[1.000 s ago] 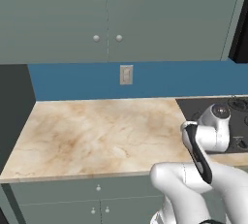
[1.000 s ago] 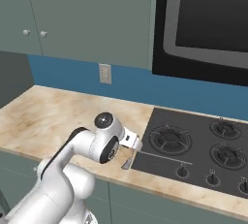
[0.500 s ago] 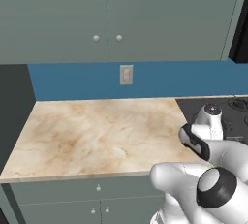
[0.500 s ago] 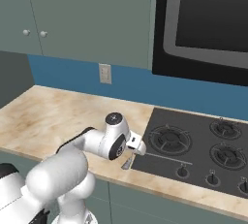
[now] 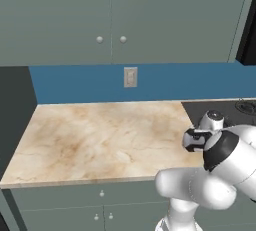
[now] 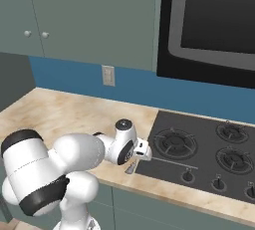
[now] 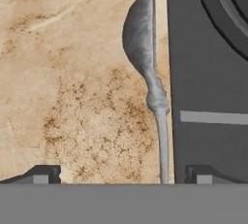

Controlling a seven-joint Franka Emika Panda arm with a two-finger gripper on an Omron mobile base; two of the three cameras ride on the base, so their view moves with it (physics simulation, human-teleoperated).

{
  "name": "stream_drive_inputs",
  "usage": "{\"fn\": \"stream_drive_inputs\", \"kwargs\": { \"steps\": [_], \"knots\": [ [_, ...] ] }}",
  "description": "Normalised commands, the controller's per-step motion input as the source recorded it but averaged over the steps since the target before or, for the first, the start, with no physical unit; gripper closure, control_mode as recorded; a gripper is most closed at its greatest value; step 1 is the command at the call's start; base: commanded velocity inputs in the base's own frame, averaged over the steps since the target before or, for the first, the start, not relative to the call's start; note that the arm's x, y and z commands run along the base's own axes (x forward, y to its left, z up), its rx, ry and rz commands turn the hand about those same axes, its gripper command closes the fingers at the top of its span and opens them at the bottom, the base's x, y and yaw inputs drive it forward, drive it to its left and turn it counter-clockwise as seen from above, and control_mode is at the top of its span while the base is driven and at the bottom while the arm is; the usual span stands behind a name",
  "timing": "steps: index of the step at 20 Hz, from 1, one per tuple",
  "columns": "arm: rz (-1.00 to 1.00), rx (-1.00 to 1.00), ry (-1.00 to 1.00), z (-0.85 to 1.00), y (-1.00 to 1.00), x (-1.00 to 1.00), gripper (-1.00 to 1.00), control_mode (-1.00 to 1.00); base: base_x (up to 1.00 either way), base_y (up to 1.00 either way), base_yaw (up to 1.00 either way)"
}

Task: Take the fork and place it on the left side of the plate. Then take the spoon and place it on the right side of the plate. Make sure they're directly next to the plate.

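I see the slim grey metal spoon (image 7: 154,89) on the beige marbled tabletop (image 7: 72,72), beside the black cooktop (image 7: 208,72). Its long axis runs twelve to six between my fingers (image 7: 43,174), spread wide, holding nothing.

One spoon (image 7: 145,58), three burners (image 6: 175,139).
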Motion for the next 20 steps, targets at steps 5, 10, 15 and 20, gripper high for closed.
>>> {"fn": "stream_drive_inputs", "kwargs": {
  "steps": [5, 10, 15, 20],
  "knots": [
    [0.12, 0.00, 0.00, -0.22, -0.10, 0.10, -1.00, -1.00, 0.00, 0.00, 0.00],
    [0.09, 0.00, 0.00, -0.16, -0.09, 0.00, -1.00, -1.00, 0.00, 0.00, 0.00],
    [0.07, 0.00, 0.00, -0.47, -0.06, 0.00, -1.00, -1.00, 0.00, 0.00, 0.00],
    [0.06, 0.00, 0.00, -0.49, 0.00, 0.00, 1.00, -1.00, 0.00, 0.00, 0.00]
  ]
}}
